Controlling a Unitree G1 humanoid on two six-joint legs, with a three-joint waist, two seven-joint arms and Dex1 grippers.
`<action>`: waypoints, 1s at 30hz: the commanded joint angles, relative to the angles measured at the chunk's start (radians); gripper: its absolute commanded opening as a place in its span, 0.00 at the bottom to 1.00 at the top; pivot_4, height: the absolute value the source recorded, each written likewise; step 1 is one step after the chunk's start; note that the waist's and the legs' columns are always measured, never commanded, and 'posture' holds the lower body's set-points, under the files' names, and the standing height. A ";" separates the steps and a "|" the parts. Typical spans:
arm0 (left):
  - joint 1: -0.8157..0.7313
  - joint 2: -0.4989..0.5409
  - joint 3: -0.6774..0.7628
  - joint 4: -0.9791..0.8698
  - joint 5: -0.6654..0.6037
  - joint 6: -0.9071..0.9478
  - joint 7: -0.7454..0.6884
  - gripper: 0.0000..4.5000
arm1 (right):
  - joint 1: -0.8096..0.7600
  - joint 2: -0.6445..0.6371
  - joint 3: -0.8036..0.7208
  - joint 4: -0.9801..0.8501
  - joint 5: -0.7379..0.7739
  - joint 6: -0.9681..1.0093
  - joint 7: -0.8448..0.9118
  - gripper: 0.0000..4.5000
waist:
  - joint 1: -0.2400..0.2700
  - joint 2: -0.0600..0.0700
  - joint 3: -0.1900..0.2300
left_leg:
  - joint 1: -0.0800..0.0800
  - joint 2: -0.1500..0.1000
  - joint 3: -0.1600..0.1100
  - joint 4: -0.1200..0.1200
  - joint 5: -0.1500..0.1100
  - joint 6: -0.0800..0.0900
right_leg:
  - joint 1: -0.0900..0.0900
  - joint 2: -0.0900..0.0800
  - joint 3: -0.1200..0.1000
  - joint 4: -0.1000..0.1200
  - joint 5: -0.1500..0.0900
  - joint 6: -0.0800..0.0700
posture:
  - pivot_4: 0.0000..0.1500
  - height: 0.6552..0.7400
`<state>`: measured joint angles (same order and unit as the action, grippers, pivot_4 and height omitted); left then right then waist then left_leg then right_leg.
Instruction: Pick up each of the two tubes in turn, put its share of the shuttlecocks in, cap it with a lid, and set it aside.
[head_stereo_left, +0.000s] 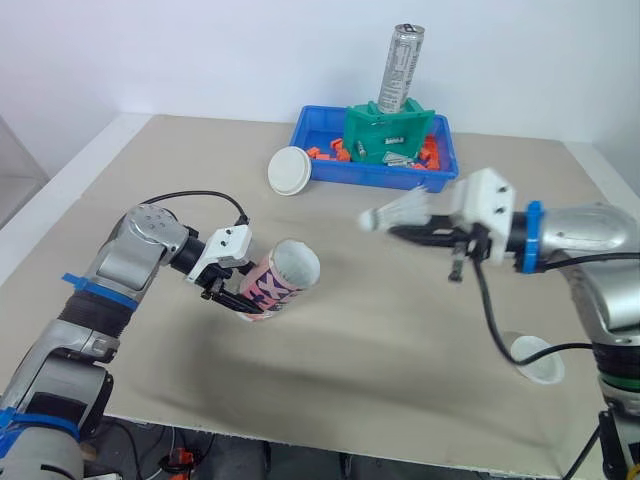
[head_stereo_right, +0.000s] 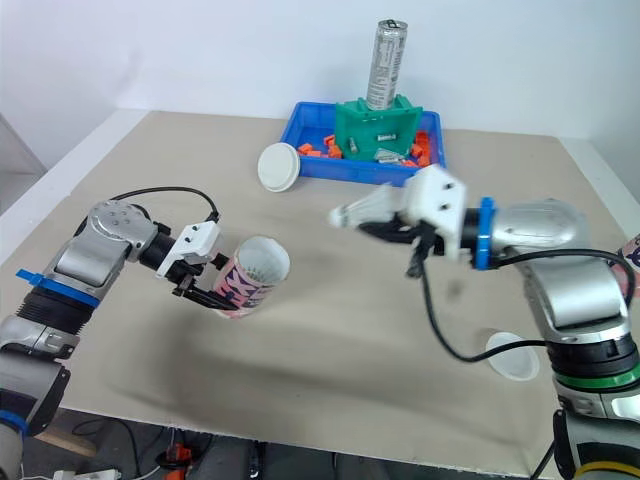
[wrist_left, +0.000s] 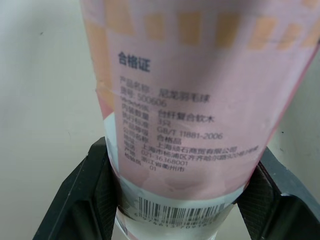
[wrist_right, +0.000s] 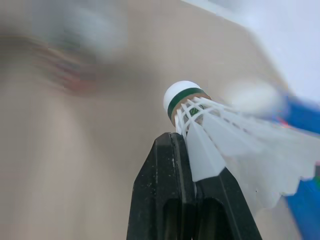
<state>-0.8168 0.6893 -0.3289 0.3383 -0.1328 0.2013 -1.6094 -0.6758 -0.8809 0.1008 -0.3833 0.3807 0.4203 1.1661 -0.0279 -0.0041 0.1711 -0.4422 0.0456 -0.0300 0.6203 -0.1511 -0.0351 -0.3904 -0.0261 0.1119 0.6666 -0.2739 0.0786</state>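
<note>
Now open table (head_stereo_left: 380, 330) lies between the pinched shuttlecock (head_stereo_left: 400, 212) and the tube (head_stereo_left: 280, 280).

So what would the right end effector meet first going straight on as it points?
Probably the mouth of the pink cardboard tube in the left end effector, with the right end effector's white feathered shuttlecock touching first; depth is unclear.

Bright, even light comes from above, leaving a soft, broad shadow on the table (head_stereo_left: 400, 345) near the tube (head_stereo_left: 283, 280). The shuttlecock (head_stereo_left: 400, 212) is smeared by motion in the head views. In the right wrist view its cork is crisp against a streaked background. The tube's label looks pale and soft up close.
</note>
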 joint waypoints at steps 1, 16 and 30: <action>0.004 -0.024 -0.025 0.006 0.007 -0.004 -0.005 0.65 | -0.062 -0.022 0.026 -0.013 -0.027 -0.056 0.064 0.03 | 0.005 -0.002 0.000 | 0.000 0.000 0.000 0.000 0.000 0.000 | 0.000 0.000 0.000 -0.001 0.000 0.000 | 1.00 0.85; 0.010 -0.031 -0.009 -0.004 0.013 0.003 -0.005 0.65 | -0.307 0.184 0.267 0.157 -0.183 -0.102 0.151 0.33 | 0.009 -0.004 0.000 | -0.002 0.001 0.000 0.000 0.000 0.000 | -0.001 0.001 -0.001 0.001 -0.001 -0.001 | 1.00 0.85; 0.003 -0.032 -0.017 0.015 0.016 -0.011 -0.005 0.65 | -0.372 0.171 0.136 0.218 -0.017 0.014 0.246 0.65 | 0.009 -0.004 0.000 | -0.002 0.001 -0.001 0.000 0.000 0.000 | -0.001 0.001 -0.002 0.002 -0.001 -0.002 | 1.00 0.85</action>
<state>-0.8179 0.6747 -0.3176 0.3438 -0.1254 0.1958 -1.6159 -1.0229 -0.7106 0.2588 -0.1470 0.3480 0.4338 1.4003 -0.0194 -0.0079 0.1710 -0.4439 0.0469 -0.0308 0.6198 -0.1510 -0.0355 -0.3917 -0.0247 0.1103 0.6683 -0.2750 0.0770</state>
